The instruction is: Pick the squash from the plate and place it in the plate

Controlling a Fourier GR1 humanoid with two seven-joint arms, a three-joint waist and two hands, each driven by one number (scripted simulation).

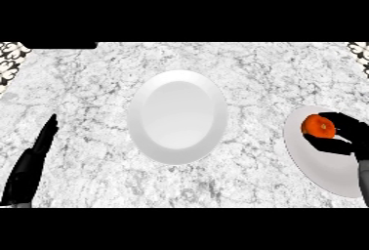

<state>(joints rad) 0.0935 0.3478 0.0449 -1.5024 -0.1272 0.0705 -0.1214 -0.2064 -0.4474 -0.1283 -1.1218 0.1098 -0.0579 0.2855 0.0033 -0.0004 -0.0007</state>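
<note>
Nearest, at the lower left, the left hand rests open on its edge, fingers straight and pointing away, touching nothing. At the lower right lies the side plate, most of its bare white surface on the near side of the right hand's fingers. The right hand comes in over this plate with fingers and thumb curled round the squash. The squash sits at the fingertips, on their left, above the plate's far left part. Whether it rests on the plate or is just clear of it cannot be told. The squash is small, round and orange, and probably light, stiff and smooth-skinned. A rounded body like that may roll or slide out of a pinch, so the better hold is across its widest part, with fingers on one side and thumb opposite, roughly as the hand sits now. It should not bruise easily, and the plates are the more fragile things here, so it ought to be set down rather than let fall. Farther off, well to the left of the curled fingers, the middle plate lies bare on the marbled counter. By my reading it is the goal, so the carry would go leftward and slightly away.
</note>
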